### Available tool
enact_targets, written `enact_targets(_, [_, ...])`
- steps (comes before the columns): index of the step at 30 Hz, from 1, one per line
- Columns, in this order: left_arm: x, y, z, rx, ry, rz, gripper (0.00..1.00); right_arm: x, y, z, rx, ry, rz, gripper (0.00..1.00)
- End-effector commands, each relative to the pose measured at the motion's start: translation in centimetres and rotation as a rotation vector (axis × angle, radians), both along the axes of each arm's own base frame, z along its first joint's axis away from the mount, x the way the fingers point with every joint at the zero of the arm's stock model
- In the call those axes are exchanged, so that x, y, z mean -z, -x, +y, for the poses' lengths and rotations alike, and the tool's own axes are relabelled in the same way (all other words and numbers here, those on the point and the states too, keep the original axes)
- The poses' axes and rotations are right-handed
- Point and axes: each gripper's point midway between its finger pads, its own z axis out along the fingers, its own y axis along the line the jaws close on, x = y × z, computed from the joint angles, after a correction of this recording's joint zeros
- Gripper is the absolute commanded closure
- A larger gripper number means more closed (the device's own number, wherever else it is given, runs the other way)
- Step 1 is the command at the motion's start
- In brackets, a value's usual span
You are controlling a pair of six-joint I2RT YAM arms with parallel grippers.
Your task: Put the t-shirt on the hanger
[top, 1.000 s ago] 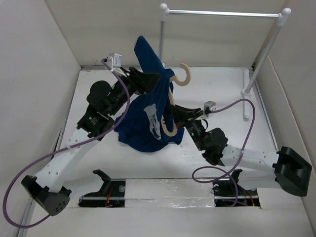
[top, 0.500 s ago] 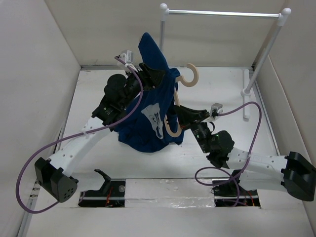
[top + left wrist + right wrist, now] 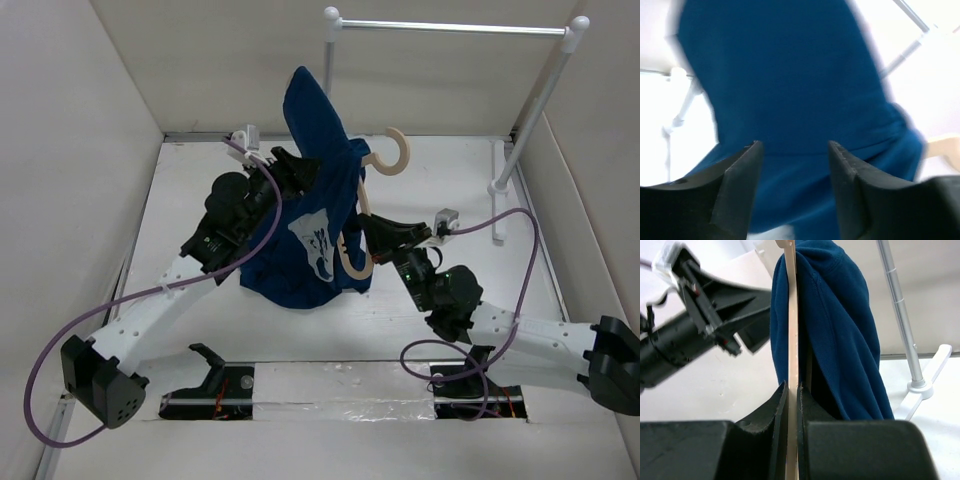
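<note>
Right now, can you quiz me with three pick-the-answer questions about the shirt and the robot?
1. Where does the rack stand? A at the back; B at the front; C lying flat.
2. What colour is the t-shirt? A red; B dark blue; C yellow.
3. What are the right arm's fingers doing? A wide open; B shut on the hanger; C hidden.
Answers: 1 A, its bar runs across the far side. 2 B, blue cloth with a white print. 3 B, they pinch the thin wooden strip.
</note>
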Motion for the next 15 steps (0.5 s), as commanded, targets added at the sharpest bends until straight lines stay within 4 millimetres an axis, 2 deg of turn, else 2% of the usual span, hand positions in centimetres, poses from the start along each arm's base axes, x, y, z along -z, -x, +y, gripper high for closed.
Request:
enact_targets(1, [-2.1, 0.6, 3.3, -0.129, 0.038, -0.068, 0.48, -3.7, 1.2, -2.6, -0.008, -0.138, -0.054, 1.0])
enact_targets(3, [-1.4, 0.5, 3.3, -0.134, 0.015, -0.053, 0.45, -3.4, 1.1, -2.9, -0.015, -0.122, -0.044, 1.0])
enact_targets(9, [1.3, 0.2, 0.8, -0.026, -0.037, -0.04, 0.43, -4.3, 1.8, -3.5, -0.062, -0.132, -0.054, 1.0])
enact_targets(11, [1.8, 0.5, -0.1, 0.03, -0.055, -0.059, 0.39, -4.5, 1.8, -3.7, -0.064, -0.132, -0.055, 1.0])
enact_targets(15, [2.8, 1.2, -1.0, 0.1, -0.098, -0.11, 0.38, -5.0, 1.7, -3.9, -0.091, -0.141, -0.071, 1.0])
